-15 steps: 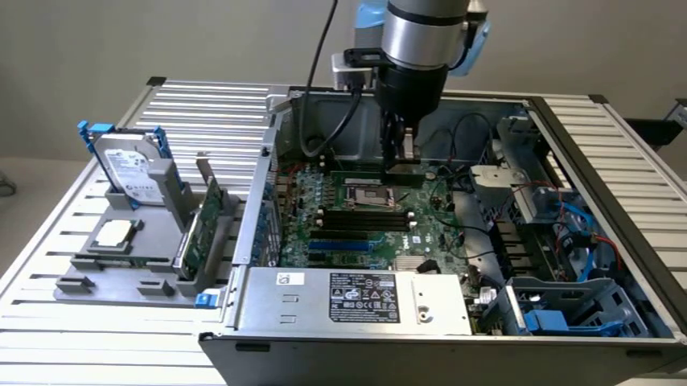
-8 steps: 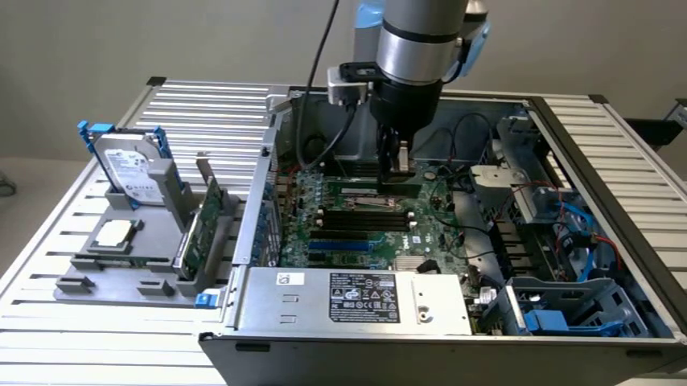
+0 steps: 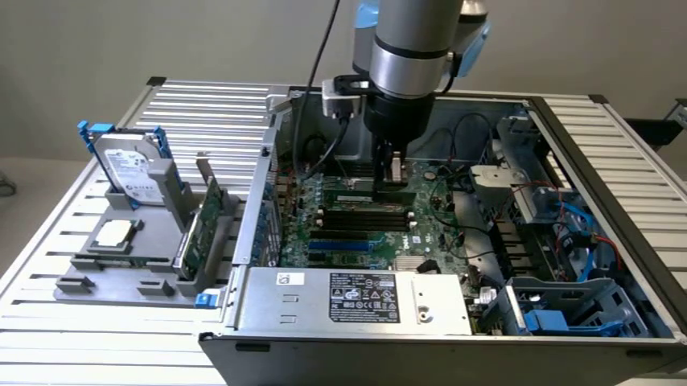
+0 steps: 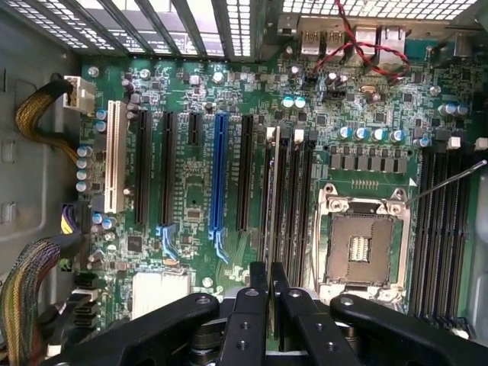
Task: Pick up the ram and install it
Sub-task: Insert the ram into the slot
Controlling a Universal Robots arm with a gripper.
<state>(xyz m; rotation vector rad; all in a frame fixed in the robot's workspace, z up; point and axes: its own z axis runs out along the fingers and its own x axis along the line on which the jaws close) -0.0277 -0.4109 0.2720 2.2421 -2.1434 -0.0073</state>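
Note:
My gripper reaches down into the open computer case, just above the motherboard. In the wrist view the two fingers stand close together, and the ram shows between them as a thin edge-on strip. In the exterior view the ram is a narrow green stick with a small white label, level under the fingers. It hangs right over the bank of long black memory slots beside the processor socket. Whether it touches a slot I cannot tell.
A fixture on the exterior view's left holds a hard drive, a processor chip and a green expansion card. The power supply sits at the case front. Blue and red cables and drive cages fill the case's right side.

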